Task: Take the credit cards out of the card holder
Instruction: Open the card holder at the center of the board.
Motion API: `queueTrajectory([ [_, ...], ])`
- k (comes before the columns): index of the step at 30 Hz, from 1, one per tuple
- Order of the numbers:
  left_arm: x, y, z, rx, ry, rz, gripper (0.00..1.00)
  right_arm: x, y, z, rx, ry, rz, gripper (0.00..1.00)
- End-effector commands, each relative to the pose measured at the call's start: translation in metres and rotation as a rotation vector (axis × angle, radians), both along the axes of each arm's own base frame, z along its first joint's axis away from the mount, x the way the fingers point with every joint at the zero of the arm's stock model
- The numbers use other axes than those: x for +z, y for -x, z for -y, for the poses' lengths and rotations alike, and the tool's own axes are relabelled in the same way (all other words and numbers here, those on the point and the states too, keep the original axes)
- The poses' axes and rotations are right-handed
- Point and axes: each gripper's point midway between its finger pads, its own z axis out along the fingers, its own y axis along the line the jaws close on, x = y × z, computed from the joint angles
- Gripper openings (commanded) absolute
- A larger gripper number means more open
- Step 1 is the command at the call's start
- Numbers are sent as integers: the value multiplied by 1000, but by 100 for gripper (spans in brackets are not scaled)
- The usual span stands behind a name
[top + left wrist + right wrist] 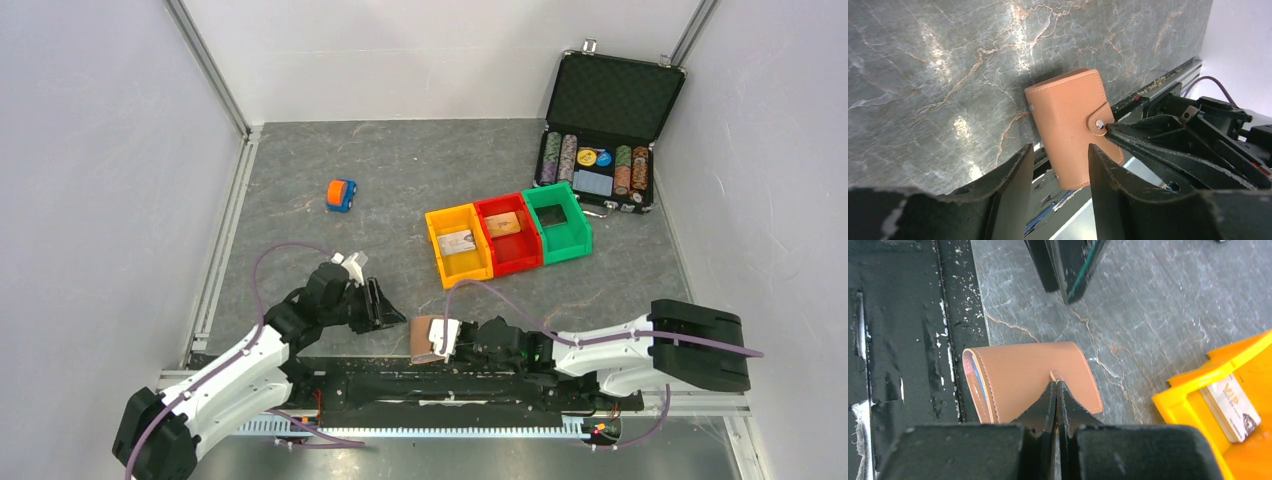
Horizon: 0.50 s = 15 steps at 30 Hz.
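Observation:
The card holder (428,340) is a closed tan-brown leather wallet held up above the table's near edge, partly over the black rail. It also shows in the left wrist view (1070,130) and the right wrist view (1018,375). My right gripper (1056,383) is shut on the holder's snap tab (1099,123). My left gripper (1059,147) is open just left of the holder (388,305), not touching it. A thin blue pocket edge (975,375) shows at the holder's side. One card (1230,407) lies in the yellow bin (459,245), another (503,224) in the red bin.
Yellow, red (510,235) and green (558,222) bins stand in a row right of centre. An open black chip case (600,135) stands at the back right. An orange and blue toy car (341,195) sits at centre left. The black base rail (450,380) runs along the near edge.

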Motion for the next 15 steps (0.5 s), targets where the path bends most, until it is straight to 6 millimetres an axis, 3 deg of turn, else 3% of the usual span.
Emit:
queueTrajectory([
  [1, 20, -5, 23, -23, 154, 24, 50, 28, 5, -17, 81, -121, 86, 0],
  [15, -23, 0, 30, -25, 143, -33, 38, 16, 6, -14, 87, -129, 99, 0],
])
